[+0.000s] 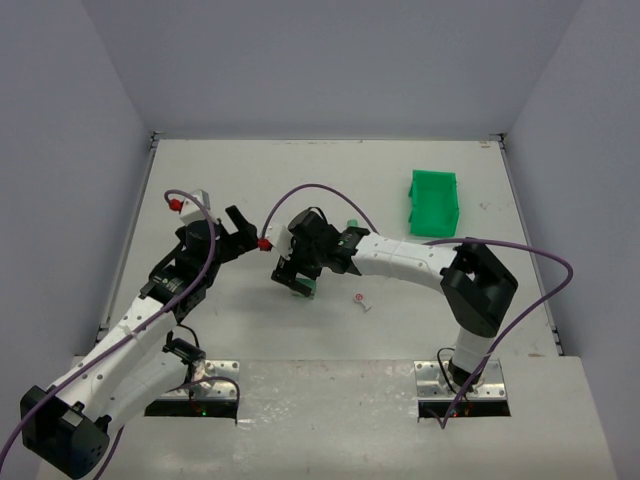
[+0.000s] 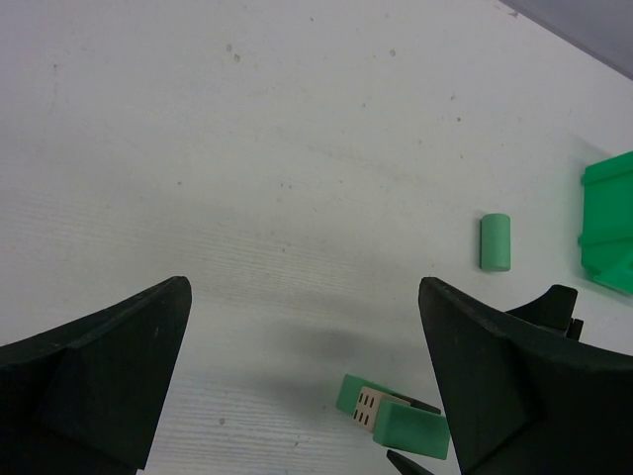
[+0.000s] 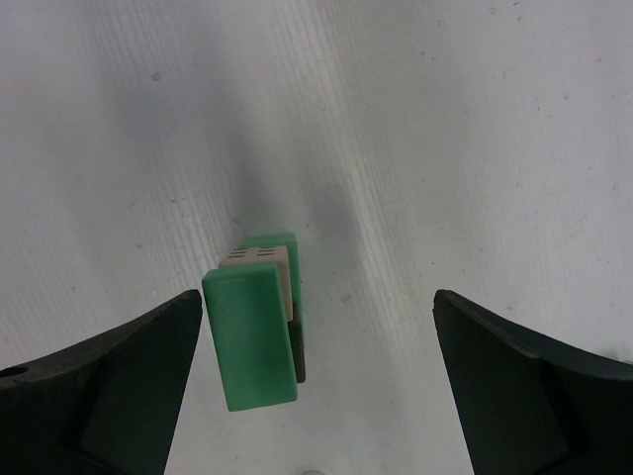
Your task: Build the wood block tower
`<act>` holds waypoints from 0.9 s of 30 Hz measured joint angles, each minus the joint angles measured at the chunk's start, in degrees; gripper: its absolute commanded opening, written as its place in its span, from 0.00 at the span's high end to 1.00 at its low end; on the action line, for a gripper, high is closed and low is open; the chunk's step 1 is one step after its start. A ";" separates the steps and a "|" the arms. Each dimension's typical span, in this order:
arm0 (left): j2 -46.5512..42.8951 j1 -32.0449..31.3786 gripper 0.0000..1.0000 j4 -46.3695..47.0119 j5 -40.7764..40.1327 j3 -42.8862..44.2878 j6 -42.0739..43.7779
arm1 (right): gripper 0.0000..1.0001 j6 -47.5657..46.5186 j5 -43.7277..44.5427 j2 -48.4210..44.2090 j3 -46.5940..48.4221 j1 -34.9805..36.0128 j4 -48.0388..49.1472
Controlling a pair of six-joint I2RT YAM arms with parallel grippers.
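Note:
A small stack of wood blocks stands on the white table: a green block on top, a tan block with dark dots under it, a green one below, and a dark piece at its side. My right gripper is open around it, with the stack close to the left finger and apart from it. In the top view the right gripper hangs over the stack. My left gripper is open and empty to the left. In the left wrist view the stack lies low right.
A bright green plastic bin stands at the back right and also shows in the left wrist view. A green cylinder lies on the table behind the stack. A small white and red scrap lies right of the stack.

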 measured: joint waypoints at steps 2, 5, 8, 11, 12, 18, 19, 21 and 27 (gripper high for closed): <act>0.00 0.00 0.00 0.00 0.00 0.00 0.00 | 0.01 0.00 0.00 0.00 0.00 0.01 0.00; 0.00 0.00 0.00 -0.02 0.00 -0.02 0.02 | 0.01 -0.04 0.12 0.07 0.00 0.04 0.00; -0.01 0.00 0.00 -0.31 -0.16 -0.17 0.08 | 0.01 -0.18 0.27 0.54 0.21 0.11 -0.01; -0.02 0.00 0.00 -0.97 -0.46 -0.31 0.13 | 0.01 -0.40 0.40 1.06 0.33 0.23 -0.02; -0.02 0.00 0.00 -1.19 -0.51 -0.32 0.17 | 0.01 -0.44 0.48 1.14 0.33 0.30 -0.02; -0.02 0.00 0.00 -1.68 -0.67 -0.33 0.24 | 0.01 -0.83 1.23 1.29 0.39 0.45 -0.02; -0.02 0.00 0.00 -1.68 -0.68 -0.33 0.24 | 0.01 -0.92 1.36 1.29 0.40 0.46 -0.02; -0.02 0.00 0.00 -1.68 -0.71 -0.33 0.24 | 0.01 -1.08 1.56 1.29 0.42 0.46 -0.01; -0.02 0.00 0.00 -1.73 -0.86 -0.33 0.24 | 0.01 -1.53 2.29 1.41 0.56 0.51 0.02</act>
